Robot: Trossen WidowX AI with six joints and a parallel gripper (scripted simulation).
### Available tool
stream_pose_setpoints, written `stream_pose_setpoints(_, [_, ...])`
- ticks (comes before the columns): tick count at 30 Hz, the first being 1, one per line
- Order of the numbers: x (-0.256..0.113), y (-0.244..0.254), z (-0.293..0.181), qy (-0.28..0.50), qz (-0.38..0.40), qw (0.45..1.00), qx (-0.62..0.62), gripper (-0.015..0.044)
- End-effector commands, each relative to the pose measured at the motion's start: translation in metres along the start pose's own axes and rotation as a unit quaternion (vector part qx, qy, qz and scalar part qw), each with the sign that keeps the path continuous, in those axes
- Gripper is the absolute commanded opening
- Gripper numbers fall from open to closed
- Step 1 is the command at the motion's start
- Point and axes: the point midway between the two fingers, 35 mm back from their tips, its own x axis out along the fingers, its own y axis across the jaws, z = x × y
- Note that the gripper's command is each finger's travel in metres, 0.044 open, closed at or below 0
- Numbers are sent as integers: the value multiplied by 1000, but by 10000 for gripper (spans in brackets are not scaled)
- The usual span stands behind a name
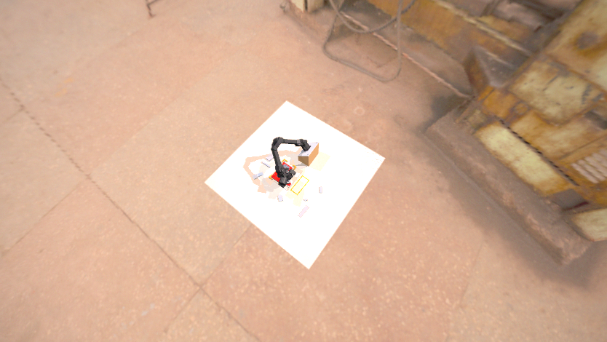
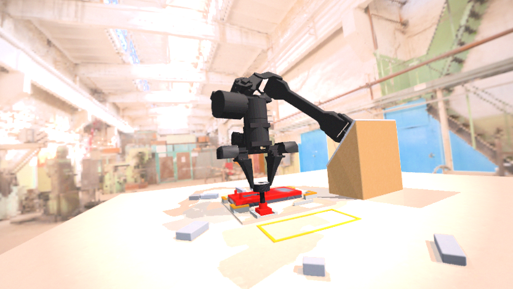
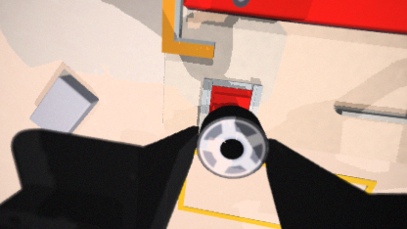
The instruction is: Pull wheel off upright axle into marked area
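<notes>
My gripper (image 2: 261,186) (image 3: 231,139) points down and is shut on the wheel, one finger on each side of its rim. The wheel (image 2: 261,187) (image 3: 232,167) has a black tyre and a pale spoked face, and is held level. The black upright axle (image 2: 262,197) stands below it on a red base (image 2: 263,209) (image 3: 230,96). No axle tip shows above the wheel; whether the tip is still inside the hub cannot be told. The yellow outline of the marked area (image 1: 298,194) (image 2: 274,241) (image 3: 230,217) lies on the table beside the base.
A long red block (image 2: 265,195) (image 3: 318,12) lies behind the axle, between orange corner brackets (image 2: 239,206) (image 3: 188,49). Loose grey blocks (image 2: 192,230) (image 2: 314,265) (image 2: 449,249) lie around. A brown box (image 2: 378,157) (image 1: 308,157) carries the arm's base.
</notes>
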Motion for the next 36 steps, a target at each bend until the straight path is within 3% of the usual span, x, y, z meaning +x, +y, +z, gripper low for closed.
stream_pose_setpoints(1, [-3, 1, 0, 2, 2, 1000, 4, 0])
stream_pose_setpoints(18, [-9, 1, 0, 2, 3, 1000, 3, 0])
stream_pose_setpoints(30, [-44, -6, -1, 3, 2, 1000, 3, 0])
stream_pose_setpoints(36, [-40, -15, -24, 3, 1, 1000, -3, 0])
